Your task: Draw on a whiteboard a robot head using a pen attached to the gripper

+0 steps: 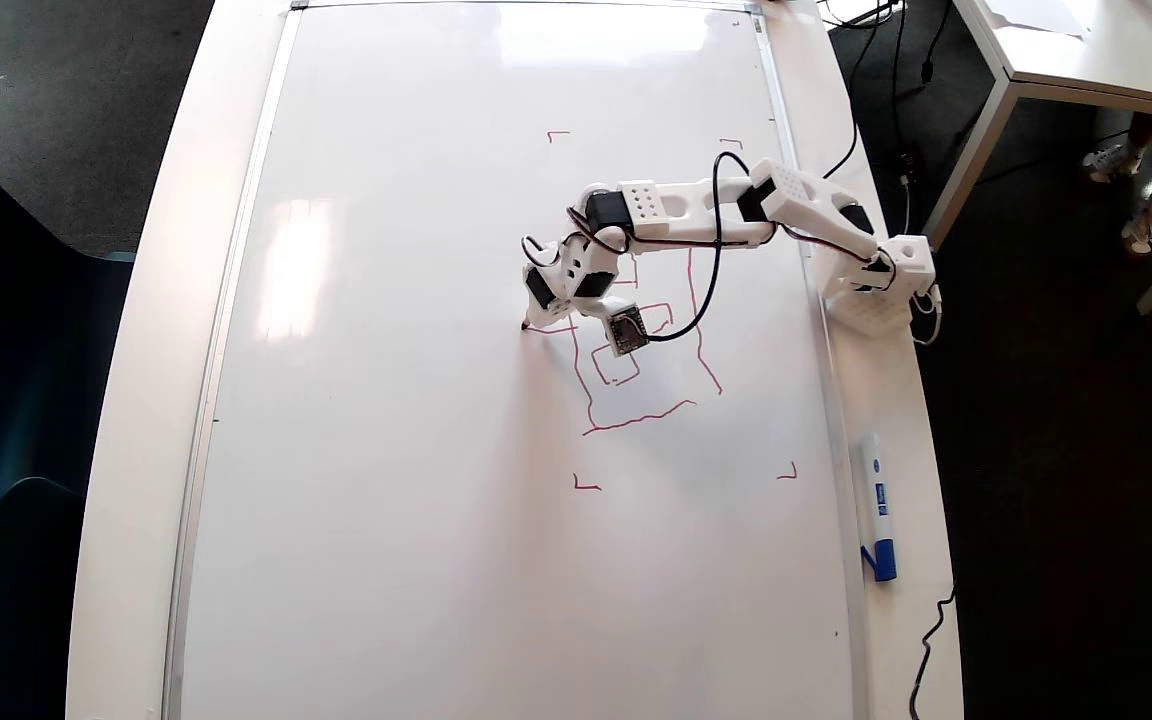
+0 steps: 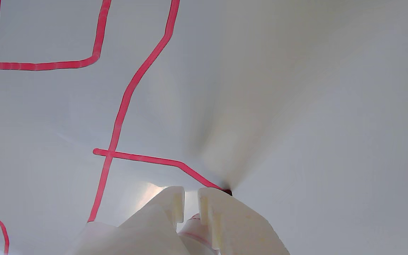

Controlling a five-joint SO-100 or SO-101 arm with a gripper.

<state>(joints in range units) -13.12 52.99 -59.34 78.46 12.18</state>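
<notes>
Gripper (image 2: 191, 198) fills the bottom of my wrist view, fingers (image 2: 225, 219) clamped on the pen (image 2: 198, 226), only a sliver of barrel showing between them. Dark tip touches the whiteboard (image 2: 313, 106) at the end of a short red stroke crossing the long side line of the robot head (image 2: 126, 102). Overhead: gripper (image 1: 528, 322) sits just left of the drawing (image 1: 636, 400), tip outside the outline's left edge. Blue-capped marker (image 1: 876, 505) lies on the table edge to the right, well apart
</notes>
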